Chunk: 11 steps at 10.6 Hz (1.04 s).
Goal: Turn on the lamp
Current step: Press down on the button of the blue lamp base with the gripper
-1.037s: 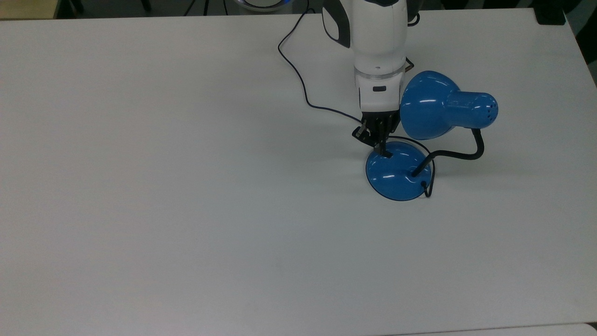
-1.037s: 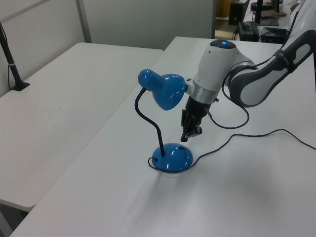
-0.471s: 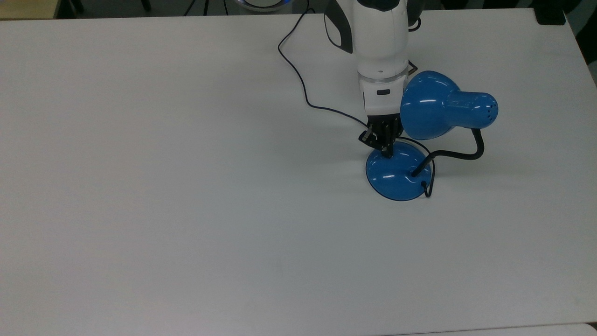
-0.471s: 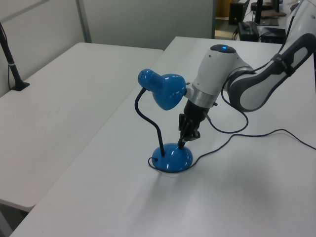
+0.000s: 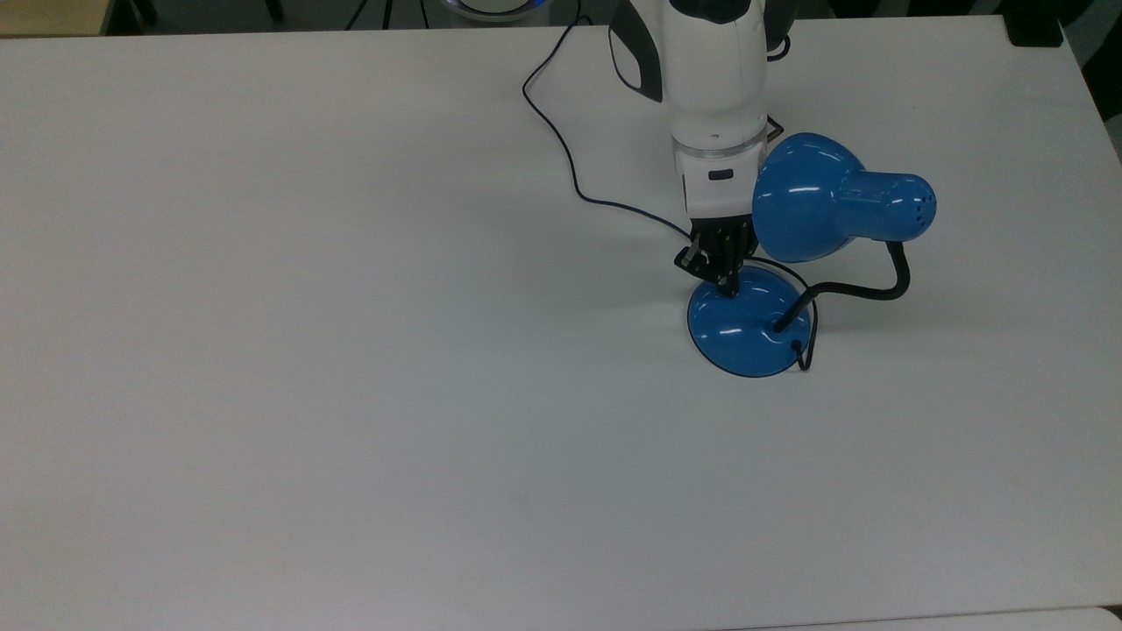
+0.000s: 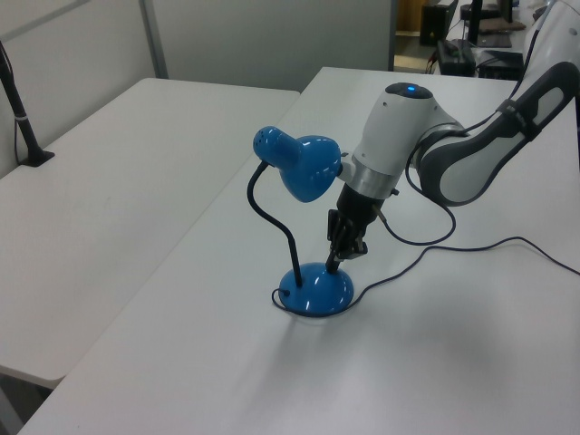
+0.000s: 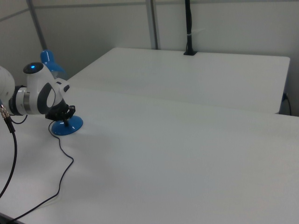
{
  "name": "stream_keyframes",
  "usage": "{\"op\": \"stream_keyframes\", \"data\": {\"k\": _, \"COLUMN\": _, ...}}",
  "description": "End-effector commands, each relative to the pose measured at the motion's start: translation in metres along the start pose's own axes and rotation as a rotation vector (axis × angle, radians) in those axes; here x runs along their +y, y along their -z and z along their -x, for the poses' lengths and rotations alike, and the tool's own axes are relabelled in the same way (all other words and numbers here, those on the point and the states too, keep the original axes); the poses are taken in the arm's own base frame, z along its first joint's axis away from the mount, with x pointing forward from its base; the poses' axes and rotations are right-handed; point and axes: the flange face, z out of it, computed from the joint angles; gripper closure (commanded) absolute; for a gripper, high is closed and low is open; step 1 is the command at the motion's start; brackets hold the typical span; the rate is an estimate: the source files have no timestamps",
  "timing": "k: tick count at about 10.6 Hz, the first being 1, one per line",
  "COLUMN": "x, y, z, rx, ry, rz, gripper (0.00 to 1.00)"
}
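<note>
In the top view, the lamp (image 5: 771, 289) stands on the white table (image 5: 351, 350) a little right of its centre as the top view shows it. The gripper (image 5: 726, 287) points down at the base's far rim, jaws pressed together, tips touching the blue dome.

In the left view, the gripper (image 6: 333, 264) meets the top of the lamp (image 6: 304, 227) base, just beside the neck, under the shade.

In the right view, the gripper (image 7: 67, 120) sits on the lamp (image 7: 65, 125) base near the table's left edge.
</note>
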Motion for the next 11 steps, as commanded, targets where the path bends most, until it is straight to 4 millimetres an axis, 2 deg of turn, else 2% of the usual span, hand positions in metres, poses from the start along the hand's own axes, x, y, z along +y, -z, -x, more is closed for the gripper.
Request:
{"op": "stream_keyframes", "data": {"k": 1, "x": -0.003, "y": -0.002, "z": -0.007, "rx": 0.030, "ry": 0.029, "rz": -0.005, "gripper": 1.00}}
{"op": "stream_keyframes", "data": {"k": 3, "x": -0.003, "y": -0.002, "z": -0.008, "rx": 0.031, "ry": 0.028, "rz": -0.007, "gripper": 1.00}}
{"op": "stream_keyframes", "data": {"k": 11, "x": -0.004, "y": -0.025, "z": -0.003, "rx": 0.008, "ry": 0.039, "rz": -0.026, "gripper": 1.00}}
